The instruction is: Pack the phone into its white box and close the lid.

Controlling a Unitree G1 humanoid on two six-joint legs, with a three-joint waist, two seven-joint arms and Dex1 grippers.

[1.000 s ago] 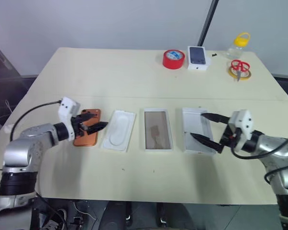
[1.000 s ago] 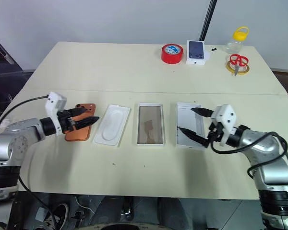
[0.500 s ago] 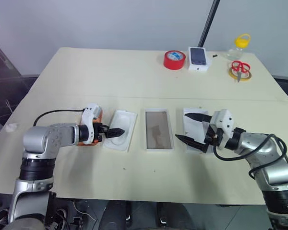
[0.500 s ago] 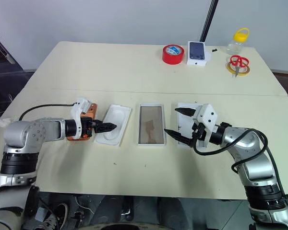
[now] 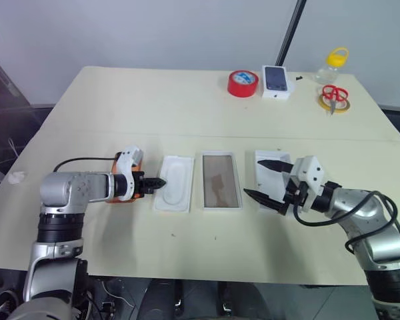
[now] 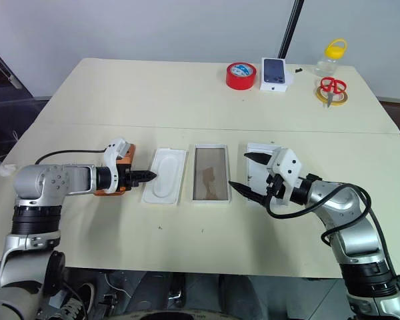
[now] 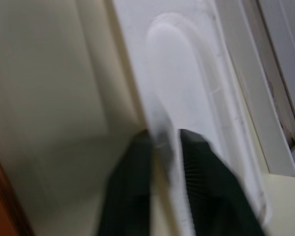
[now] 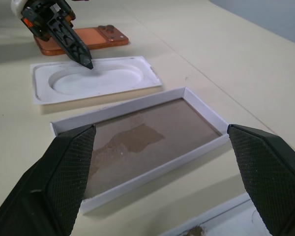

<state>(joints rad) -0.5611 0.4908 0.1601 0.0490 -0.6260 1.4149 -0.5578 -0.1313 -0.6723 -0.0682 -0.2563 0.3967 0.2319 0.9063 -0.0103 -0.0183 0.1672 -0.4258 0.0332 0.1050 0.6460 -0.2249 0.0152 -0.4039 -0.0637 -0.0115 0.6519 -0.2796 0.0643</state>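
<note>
1. The left pincer (image 6: 145, 176) is pinched shut on the near edge of the white moulded insert tray (image 6: 165, 182). The phone (image 8: 83, 38) lies flat on the desk (image 6: 120, 100) just behind it, beside its wrist.
2. The right pincer (image 6: 248, 175) stands wide and empty, above the white lid (image 6: 257, 155).
3. The phone looks stiff, slick and thin — likely best taken across its long edges; its lens cluster seems fragile.
4. The open box base (image 6: 210, 173) lies between the 2 pincers — the tray stands between phone and base.
5. Red tape (image 6: 239, 72), a small phone-picture box (image 6: 274, 72), scissors (image 6: 333, 86) and a jar (image 6: 329, 55) sit far beyond.
</note>
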